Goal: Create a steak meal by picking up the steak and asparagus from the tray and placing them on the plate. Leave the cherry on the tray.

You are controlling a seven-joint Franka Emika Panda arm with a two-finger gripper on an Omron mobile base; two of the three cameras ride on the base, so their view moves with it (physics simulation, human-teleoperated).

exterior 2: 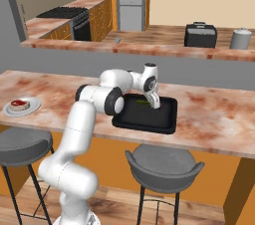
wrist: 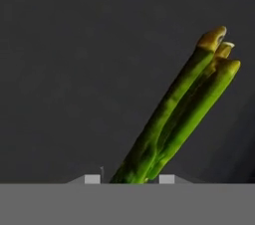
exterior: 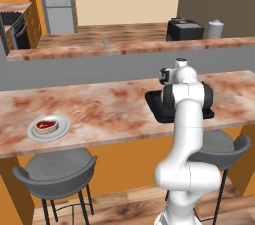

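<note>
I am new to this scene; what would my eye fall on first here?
First the white arm, bent low over the black tray on the counter, its gripper around the green asparagus. Then, far along the counter, the steak already lying on the plate.

counter point(exterior: 99, 104): bare between tray point(exterior 2: 169, 114) and plate point(exterior: 62, 130) | plate: steak point(exterior: 46, 126) on it

A: where's the arm at?
B: reaching forward and bent down at the wrist, gripper point(exterior 2: 156, 105) pointing at the surface below it.
A: fingers?
B: tips point(wrist: 92, 179) pulled in close, one each side (can't tell if they're actually pinching).
</note>
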